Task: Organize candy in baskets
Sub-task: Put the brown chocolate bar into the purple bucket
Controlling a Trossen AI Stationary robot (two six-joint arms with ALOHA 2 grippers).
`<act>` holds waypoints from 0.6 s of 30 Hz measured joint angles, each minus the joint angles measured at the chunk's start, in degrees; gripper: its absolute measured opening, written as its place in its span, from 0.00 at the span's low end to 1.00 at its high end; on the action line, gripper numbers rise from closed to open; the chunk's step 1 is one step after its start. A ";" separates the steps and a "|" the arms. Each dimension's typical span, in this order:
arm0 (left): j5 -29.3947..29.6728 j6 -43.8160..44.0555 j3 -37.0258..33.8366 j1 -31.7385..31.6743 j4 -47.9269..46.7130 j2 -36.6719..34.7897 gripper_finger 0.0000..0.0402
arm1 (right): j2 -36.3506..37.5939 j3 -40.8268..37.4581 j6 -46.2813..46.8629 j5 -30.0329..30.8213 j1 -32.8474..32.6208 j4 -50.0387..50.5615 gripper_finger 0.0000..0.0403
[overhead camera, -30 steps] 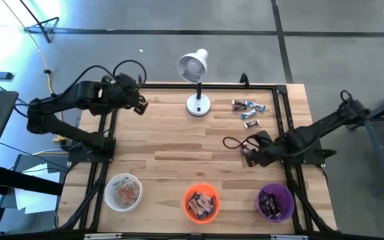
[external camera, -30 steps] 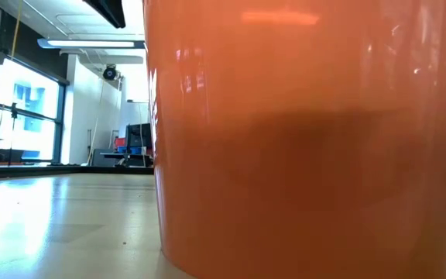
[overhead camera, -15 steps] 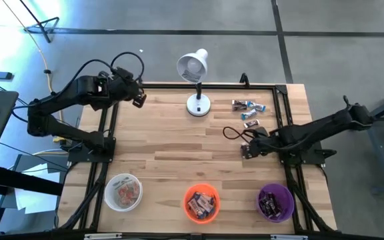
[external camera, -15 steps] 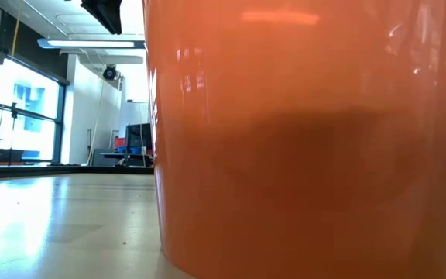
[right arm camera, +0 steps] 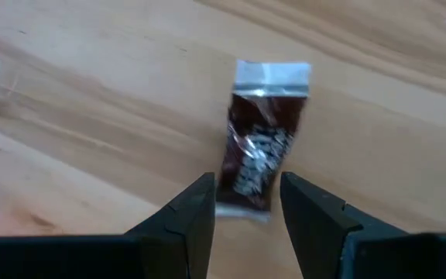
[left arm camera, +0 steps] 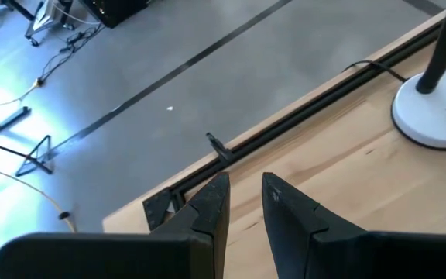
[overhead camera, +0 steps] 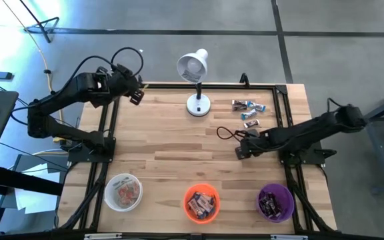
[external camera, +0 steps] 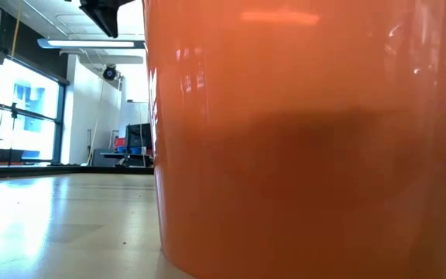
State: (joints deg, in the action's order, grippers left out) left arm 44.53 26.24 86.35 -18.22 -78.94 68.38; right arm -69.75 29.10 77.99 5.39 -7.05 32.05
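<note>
Most of the sorting looks done: the white basket point(overhead camera: 123, 192) at seven o'clock, the orange basket point(overhead camera: 201, 203) at six and the purple basket point(overhead camera: 275, 203) at five each hold candy. A small cluster of loose candies point(overhead camera: 248, 111) lies at one o'clock, right of the desk lamp point(overhead camera: 195, 83). The right gripper point(right arm camera: 245, 203), near the table's middle right, hovers open over a dark brown candy point(right arm camera: 259, 155). The left gripper point(left arm camera: 244, 195) waits at eleven o'clock, fingers slightly parted, empty.
</note>
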 joint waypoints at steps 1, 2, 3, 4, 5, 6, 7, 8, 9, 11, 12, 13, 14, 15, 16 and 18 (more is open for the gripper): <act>-0.04 -0.40 0.00 -0.27 0.00 0.00 0.16 | -1.19 0.00 -0.75 0.00 0.35 -1.29 0.35; -0.03 -0.48 0.00 -0.53 0.00 0.00 0.16 | -2.38 0.00 -1.60 -0.05 0.69 -2.52 0.35; -0.01 -0.49 0.00 -0.76 0.00 0.00 0.16 | -3.57 0.00 -2.31 -0.06 1.02 -3.50 0.35; -0.02 -0.49 0.00 -1.04 0.00 0.00 0.16 | -4.88 0.08 -3.19 -0.06 1.41 -4.19 0.35; -0.01 -0.53 0.00 -1.33 -0.01 0.00 0.16 | -6.08 0.31 -3.63 -0.14 1.77 -4.24 0.35; -0.02 -0.60 0.00 -1.53 -0.01 0.00 0.16 | -7.21 0.33 -3.88 -0.20 2.12 -4.24 0.35; -0.02 -0.59 0.00 -1.75 0.00 0.00 0.16 | -8.42 0.51 -4.07 -0.35 2.49 -3.76 0.35; -0.02 -0.61 0.00 -1.92 0.00 0.00 0.16 | -9.33 0.82 -4.06 -0.27 2.70 -3.52 0.35; -0.04 -0.66 0.00 -2.12 -0.02 0.00 0.16 | -9.83 0.91 -4.00 -0.15 2.90 -3.32 0.35; -0.02 -1.35 0.00 -2.36 0.00 0.00 0.16 | -10.36 1.11 -3.54 -0.05 3.04 -2.64 0.35; -0.02 -1.37 0.00 -2.44 -0.02 0.00 0.16 | -10.35 1.11 -3.50 0.03 3.04 -2.32 0.35; -0.02 -1.37 0.00 -2.47 -0.02 0.00 0.16 | -10.06 1.09 -3.49 0.01 3.06 -2.12 0.35; -0.02 -1.37 0.00 -2.47 -0.02 0.00 0.16 | -9.65 0.92 -3.46 -0.09 3.06 -2.04 0.34; -0.02 -1.39 0.00 -2.47 -0.02 0.00 0.16 | -8.98 0.67 -3.46 -0.22 3.09 -1.99 0.32; -0.02 -1.40 0.00 -2.46 -0.02 0.00 0.16 | -8.38 0.38 -3.42 -0.46 3.16 -2.00 0.29; -0.03 -1.40 0.00 -2.44 -0.02 0.00 0.16 | -7.52 0.13 -3.08 -0.51 3.20 -1.44 0.23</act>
State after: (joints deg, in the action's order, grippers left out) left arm 44.51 24.84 86.35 -20.67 -78.96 68.38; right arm -77.27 29.23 74.91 4.89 -3.86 30.61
